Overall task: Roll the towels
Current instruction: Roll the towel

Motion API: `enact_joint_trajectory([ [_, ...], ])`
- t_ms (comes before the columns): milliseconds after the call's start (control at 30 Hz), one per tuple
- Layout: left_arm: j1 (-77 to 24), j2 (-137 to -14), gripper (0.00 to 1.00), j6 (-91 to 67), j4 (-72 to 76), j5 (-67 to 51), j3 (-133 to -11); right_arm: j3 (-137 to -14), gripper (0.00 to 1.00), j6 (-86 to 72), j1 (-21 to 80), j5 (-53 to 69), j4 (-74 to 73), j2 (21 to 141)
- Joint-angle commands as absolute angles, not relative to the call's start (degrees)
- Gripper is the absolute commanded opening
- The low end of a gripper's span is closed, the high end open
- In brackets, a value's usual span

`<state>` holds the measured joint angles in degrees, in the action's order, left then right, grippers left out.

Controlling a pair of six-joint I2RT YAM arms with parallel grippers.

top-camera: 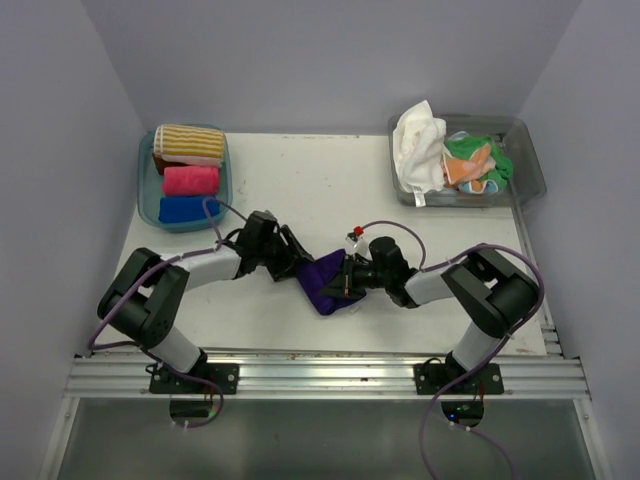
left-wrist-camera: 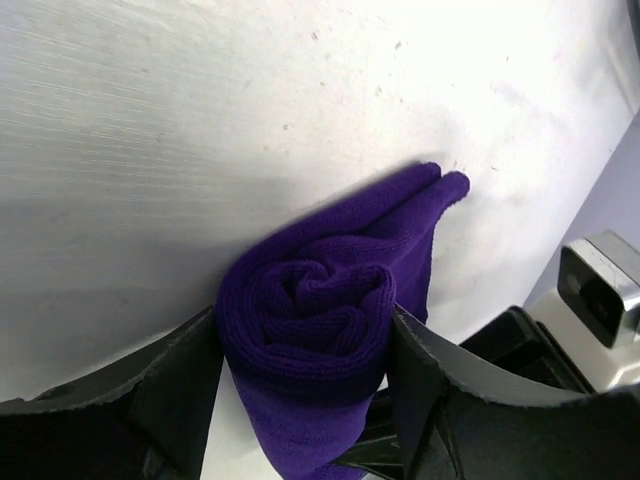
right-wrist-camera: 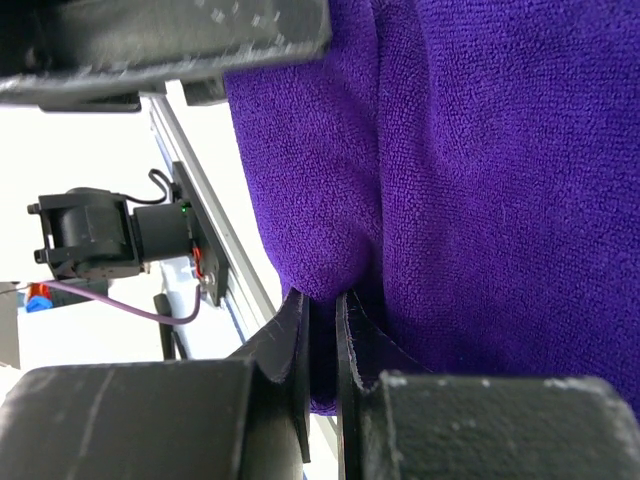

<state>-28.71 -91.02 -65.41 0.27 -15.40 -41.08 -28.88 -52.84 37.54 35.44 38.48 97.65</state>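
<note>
— Where is the purple towel [top-camera: 322, 283]?
— Low on the table [top-camera: 300, 180], near the front edge, caught between both arms. One end is wound into a tight spiral; a loose flap trails off it.
— What is the left gripper [top-camera: 290, 262] doing?
— Its fingers [left-wrist-camera: 170, 390] press on either side of that spiral, part-way closed, gripping the roll.
— And the right gripper [top-camera: 347, 278]?
— It grips the opposite side. Its wrist view shows purple cloth filling the space between both fingers.
— The rest?
— The left tub [top-camera: 148, 200] holds a striped towel [top-camera: 188, 143], a pink towel [top-camera: 190, 180] and a blue towel [top-camera: 185, 209], all rolled. The right tub [top-camera: 528, 160] holds a white towel [top-camera: 418, 145], an orange towel [top-camera: 465, 170] and a green towel [top-camera: 497, 160], crumpled.
</note>
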Motion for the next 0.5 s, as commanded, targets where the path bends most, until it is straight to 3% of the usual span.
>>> enact_joint_trajectory([
  [0,-29.0,-89.6,0.64,-65.0,-3.8,-8.4,-44.2,-28.8,0.00,-49.7,37.9,34.5,32.8,95.5],
  [233,-29.3,-94.7,0.64,-63.0,-9.1,-8.9,-49.7,-29.5,0.00,-47.6,37.9,33.8,30.0,94.3],
  [467,-29.5,-95.3,0.40,-62.6,-11.2,-9.0,-50.3,-30.7,0.00,-44.2,37.9,29.4,23.4,91.4],
])
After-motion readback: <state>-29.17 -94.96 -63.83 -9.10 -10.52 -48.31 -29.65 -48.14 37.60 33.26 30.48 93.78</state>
